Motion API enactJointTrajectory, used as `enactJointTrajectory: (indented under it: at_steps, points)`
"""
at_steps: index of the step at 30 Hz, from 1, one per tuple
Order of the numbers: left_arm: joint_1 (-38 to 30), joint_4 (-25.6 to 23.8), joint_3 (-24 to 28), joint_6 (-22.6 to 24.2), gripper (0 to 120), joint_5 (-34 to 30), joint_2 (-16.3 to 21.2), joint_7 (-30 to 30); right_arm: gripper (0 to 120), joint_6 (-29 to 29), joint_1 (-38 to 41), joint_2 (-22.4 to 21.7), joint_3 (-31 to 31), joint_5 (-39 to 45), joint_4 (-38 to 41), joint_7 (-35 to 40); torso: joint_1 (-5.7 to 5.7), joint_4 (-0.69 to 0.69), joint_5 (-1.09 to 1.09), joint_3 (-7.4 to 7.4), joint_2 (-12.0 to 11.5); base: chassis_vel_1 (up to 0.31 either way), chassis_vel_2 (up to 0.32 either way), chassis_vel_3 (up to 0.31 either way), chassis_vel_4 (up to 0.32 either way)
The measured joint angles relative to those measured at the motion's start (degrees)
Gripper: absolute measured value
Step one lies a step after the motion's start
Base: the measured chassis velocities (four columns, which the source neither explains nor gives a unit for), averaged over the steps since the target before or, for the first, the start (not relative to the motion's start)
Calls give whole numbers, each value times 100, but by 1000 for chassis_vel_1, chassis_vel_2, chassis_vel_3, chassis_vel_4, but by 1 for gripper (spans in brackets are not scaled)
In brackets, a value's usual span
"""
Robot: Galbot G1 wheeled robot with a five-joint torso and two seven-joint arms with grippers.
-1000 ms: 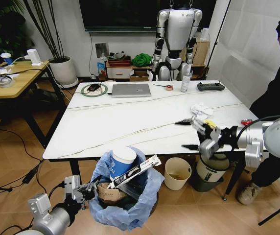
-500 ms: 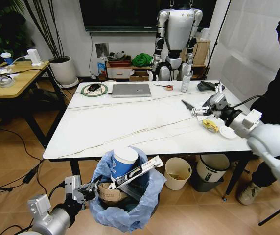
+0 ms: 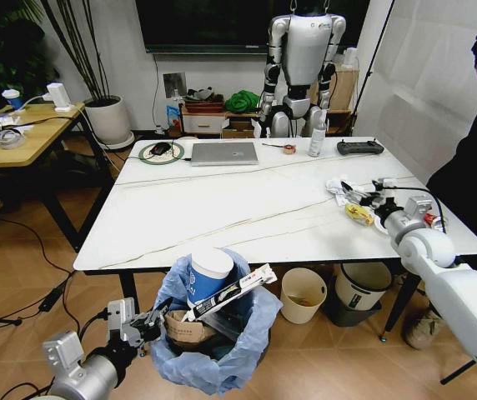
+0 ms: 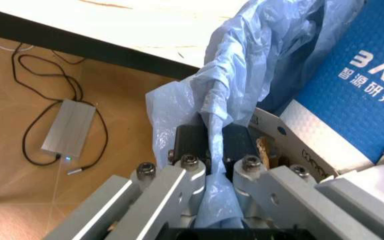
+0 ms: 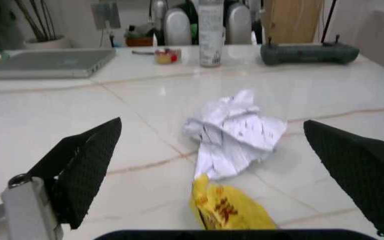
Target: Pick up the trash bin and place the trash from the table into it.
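"What are the jaws doing?"

"The left gripper (image 4: 212, 165) has its jaws pinched on the blue bag at the rim of the trash bin (image 3: 215, 333), low down in front of the desk (image 3: 222, 217). A blue cup (image 3: 208, 277) and brown cardboard (image 3: 184, 327) sit inside it."

"And the other one?"

"The right gripper (image 5: 212, 165) has its jaws wide apart. It hangs over the desk's right side, facing a crumpled white tissue (image 5: 235, 131) and a yellow wrapper (image 5: 227, 207) just beside it."
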Motion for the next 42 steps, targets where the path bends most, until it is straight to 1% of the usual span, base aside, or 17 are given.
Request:
enactJointTrajectory:
  at_steps: [5, 9, 12, 15, 27, 29, 33, 34, 35, 36, 37, 40, 41, 42]
  points:
    - [-16, 41, -1, -2, 0, 1, -12, 0, 100, -83, -133, -72, -55, -52, -27, -216, 0, -2, -1, -1, 0, 0, 0, 0, 0]
    - [-44, 54, 1, -3, 0, -3, -20, 0, 100, -82, -142, -32, -250, -319, -62, -482, 0, 0, -1, -1, 0, 0, 0, 0, 0]
    - [-47, 55, -9, -3, 0, -20, -5, 0, 100, -68, -125, -1, -283, -472, -117, -534, 0, 2, 0, -1, 0, 0, 0, 0, 0]
    - [-73, 74, -6, -3, 0, -49, 35, 0, 100, -2, -127, 13, -290, -707, -239, -586, 0, 0, -1, 0, 0, 0, 0, 0, 0]
    - [-112, 124, 25, -3, 0, -69, 52, 0, 100, 63, -113, 35, -239, -860, -453, -661, 0, 0, -1, -1, 0, 0, 0, 0, 0]
    - [-113, 125, 30, -3, 0, -69, 50, 0, 99, 66, -105, 62, -241, -940, -550, -698, 0, 0, 0, -1, 0, 0, 0, 0, 0]
    - [-113, 125, 31, -5, 0, -69, 53, 0, 86, 84, -87, 85, -249, -1026, -680, -756, 0, 0, -1, 0, 0, 0, 0, 0, 0]
    - [-113, 125, 31, -5, 0, -72, 56, 0, 81, 92, -82, 93, -249, -1033, -708, -769, 0, 0, -1, -1, 0, 0, 0, 0, 0]
    - [-113, 125, 31, -5, 0, -72, 56, 0, 81, 92, -82, 93, -249, -1033, -708, -769, 0, 0, -1, -1, 0, 0, 0, 0, 0]
    - [-112, 125, 31, -5, 0, -74, 58, 0, 77, 94, -80, 94, -248, -1035, -716, -771, 0, 0, 0, -1, 0, 0, 0, 0, 0]
    - [-112, 125, 30, -6, 0, -75, 58, -1, 71, 96, -79, 94, -242, -1035, -726, -772, 0, 0, -1, -1, 0, 0, 0, 0, 0]
    - [-112, 125, 31, -7, 0, -76, 60, 0, 63, 99, -80, 91, -236, -1039, -741, -773, 0, 0, -1, -1, 1, 0, 0, 0, 0]
    - [-115, 125, 34, -8, 0, -76, 60, 0, 55, 101, -89, 84, -233, -1045, -744, -774, 0, 0, -1, -1, 1, 0, 0, 0, 0]
    - [-115, 125, 34, -8, 0, -76, 60, 0, 55, 101, -89, 84, -233, -1045, -744, -774, 0, 0, -1, -1, 1, 0, 0, 0, 0]
